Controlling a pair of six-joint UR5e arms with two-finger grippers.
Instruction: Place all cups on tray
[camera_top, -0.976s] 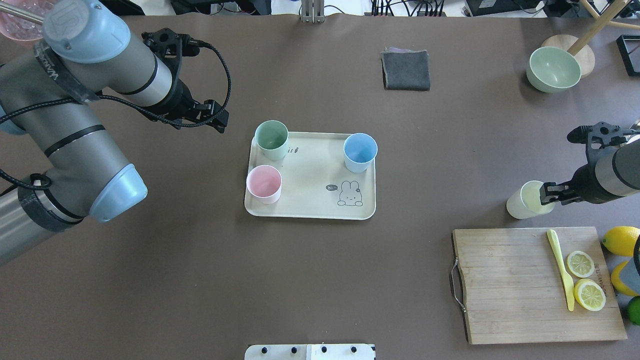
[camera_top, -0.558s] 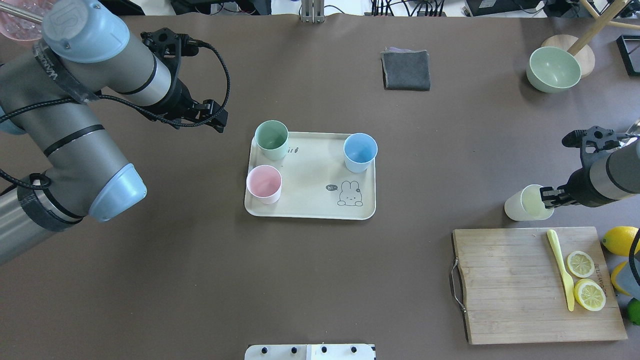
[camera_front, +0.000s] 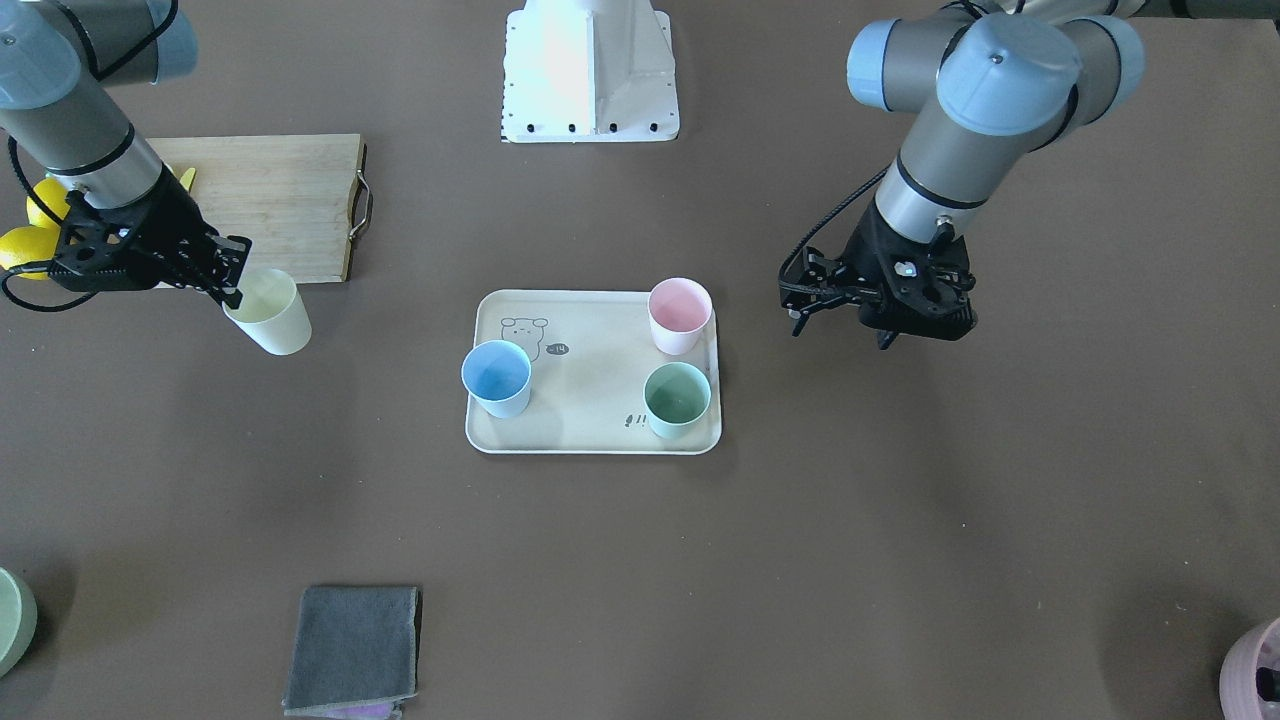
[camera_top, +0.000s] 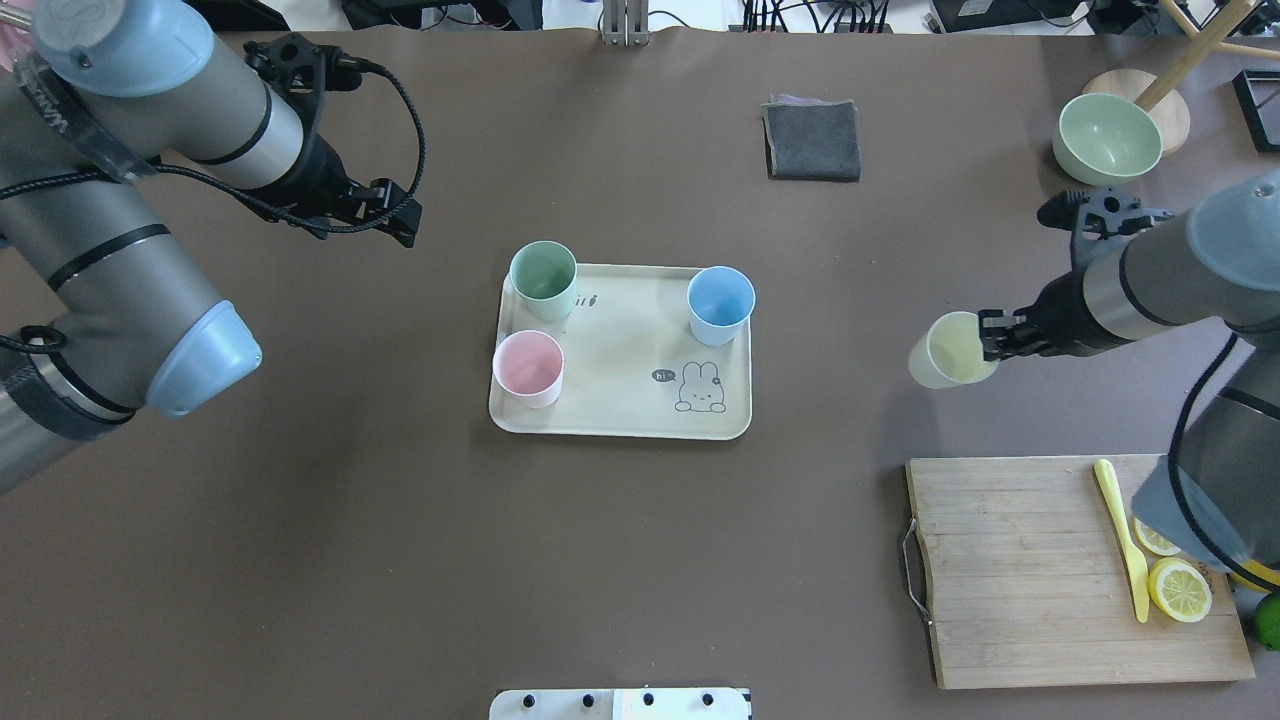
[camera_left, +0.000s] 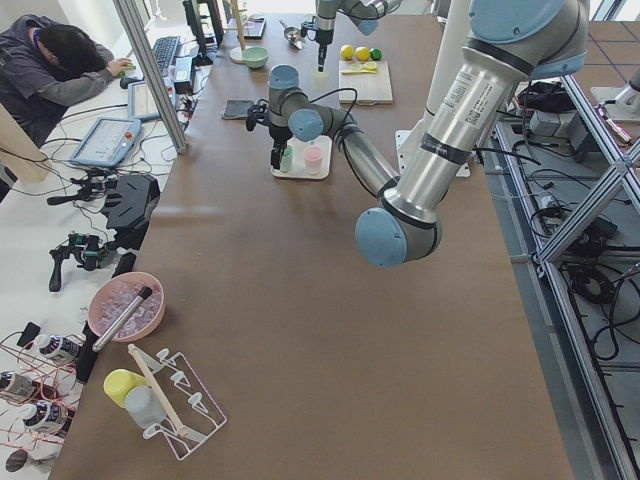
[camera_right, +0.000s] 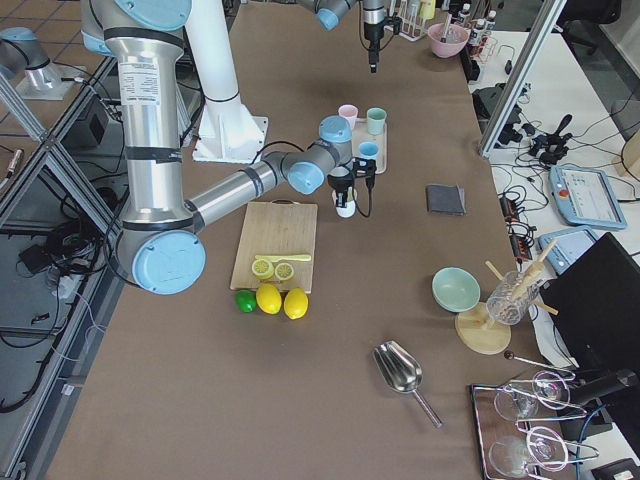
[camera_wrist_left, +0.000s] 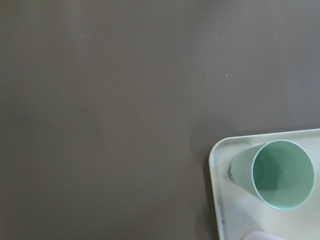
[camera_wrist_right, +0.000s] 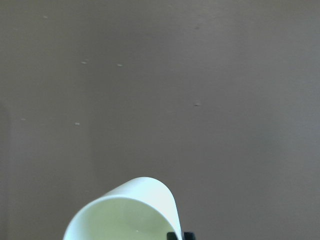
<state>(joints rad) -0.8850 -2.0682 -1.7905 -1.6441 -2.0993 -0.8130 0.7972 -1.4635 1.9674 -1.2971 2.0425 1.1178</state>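
The cream tray (camera_top: 620, 405) lies mid-table and also shows in the front view (camera_front: 590, 400). On it stand the mint green cup (camera_top: 543, 281), the light blue cup (camera_top: 720, 304) and the pale pink cup (camera_top: 527, 367). My right gripper (camera_top: 990, 335) is shut on the rim of the pale yellow cup (camera_top: 948, 350) and holds it tilted above the table, well right of the tray; it also shows in the front view (camera_front: 272, 312). My left gripper (camera_top: 400, 222) hangs open and empty left of the tray, beyond the green cup (camera_wrist_left: 280, 172).
A wooden cutting board (camera_top: 1010, 570) with a yellow knife (camera_top: 1122, 535) and lemon slices (camera_top: 1180, 590) lies at the near right. A grey cloth (camera_top: 812, 140) and a pale-green bowl (camera_top: 1107, 138) sit at the far side.
My right gripper has carried the yellow cup left and farther from the board, toward the tray. My left arm has drawn back to the left, away from the tray.
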